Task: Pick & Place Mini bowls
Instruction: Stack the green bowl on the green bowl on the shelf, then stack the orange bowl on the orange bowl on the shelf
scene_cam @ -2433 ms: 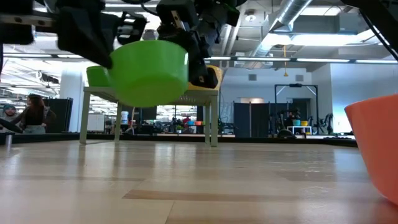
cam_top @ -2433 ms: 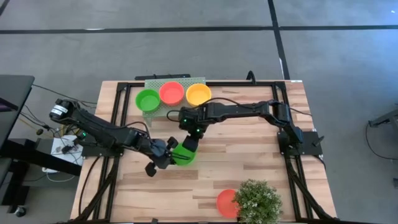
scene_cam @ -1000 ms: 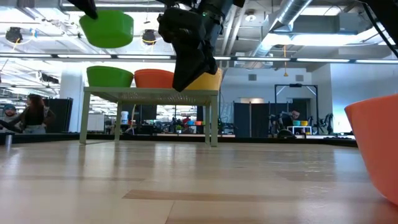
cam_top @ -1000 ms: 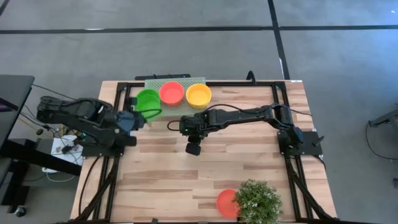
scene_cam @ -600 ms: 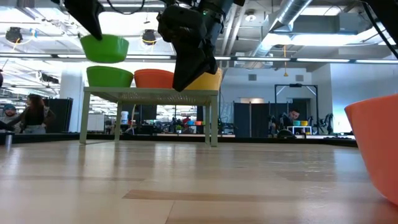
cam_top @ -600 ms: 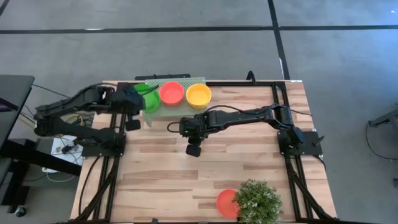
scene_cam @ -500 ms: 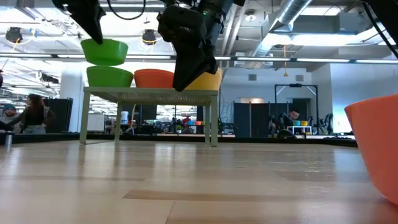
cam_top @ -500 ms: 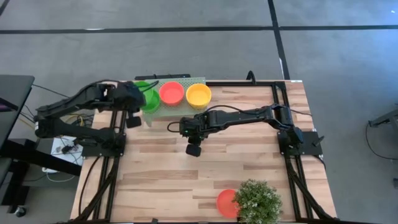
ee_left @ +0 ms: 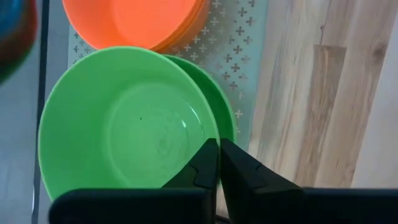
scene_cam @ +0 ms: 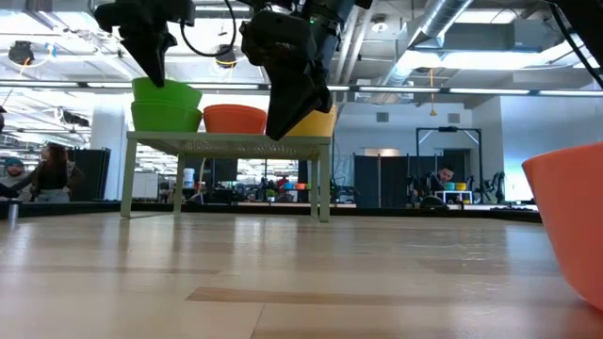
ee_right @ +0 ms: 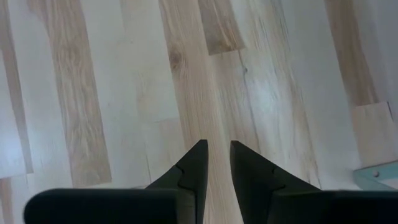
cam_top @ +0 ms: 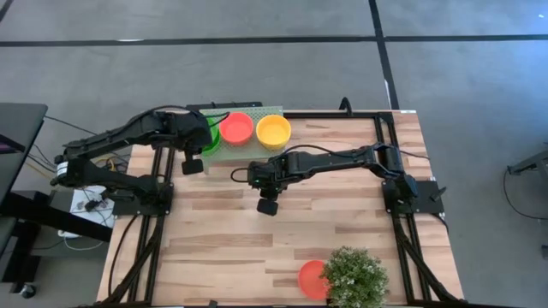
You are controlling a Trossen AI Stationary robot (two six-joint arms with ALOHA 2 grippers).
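The left gripper [ee_left: 217, 163] is up at the far left part of the table, over the pale green perforated stand [cam_top: 257, 145]. Its two fingers are pinched together on the rim of a green mini bowl [ee_left: 127, 127], which sits tilted slightly in a second green bowl [ee_left: 221, 102] on the stand's left end. In the low view the held bowl [scene_cam: 166, 91] rests nested on top of the lower green one [scene_cam: 166, 115], with the gripper [scene_cam: 155, 61] coming down onto it from above.

Next along the stand sits an orange-red bowl [cam_top: 237, 127], then a yellow bowl [cam_top: 273, 130] on the right end (the three stacks stand in a row along the table's far edge, just beside one another).

The right gripper [ee_right: 214, 163] hangs above bare wood near the middle of the table [cam_top: 342, 231], well apart from the stand. Its fingers stand close together with a narrow gap between them and hold nothing.

Another orange-red bowl [cam_top: 312, 279] lies at the near edge of the table, touching a bushy green plant [cam_top: 354, 275] on its right side. In the low view this bowl [scene_cam: 570, 226] fills the right edge of the picture.
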